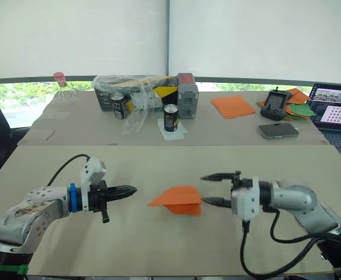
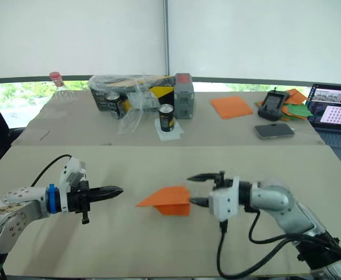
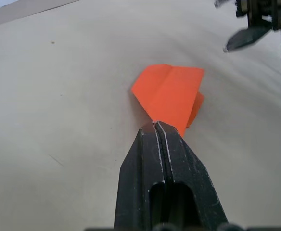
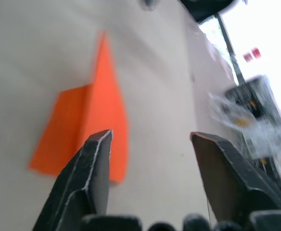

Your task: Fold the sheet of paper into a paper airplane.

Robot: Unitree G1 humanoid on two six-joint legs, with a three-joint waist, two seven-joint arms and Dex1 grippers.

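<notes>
A: Starting at the robot's left, what's there?

B: The left gripper (image 1: 131, 190) lies low over the tan tabletop (image 1: 159, 251), its two black fingers pressed together with nothing between them. It points toward the middle and stops just short of the paper.

A: And the paper itself?

B: The paper airplane (image 1: 178, 200) lies flat on the tabletop between the two grippers, a bright-orange pointed wedge of folded layers. Its nose points toward the left gripper and its wide tail end faces the right one. In the left wrist view a crease runs along its length.

A: The right side?

B: The right gripper (image 1: 208, 189) is spread wide, one finger above and one low, holding nothing. Its lower fingertip sits just beside the airplane's tail edge; I cannot tell whether they touch.

A: Anything farther back?

B: On the far tabletop, from left to right: a clear flask with a pink cap (image 1: 61, 86), a dark can (image 1: 118, 105) beside a box under crumpled plastic wrap (image 1: 136, 93), a second can (image 1: 170, 118) standing on a white slip, a flat orange sheet (image 1: 233, 106), a phone (image 1: 278, 130), a pile of orange and green paper (image 1: 301, 105), and a laptop (image 1: 336, 114) at the right edge.
</notes>
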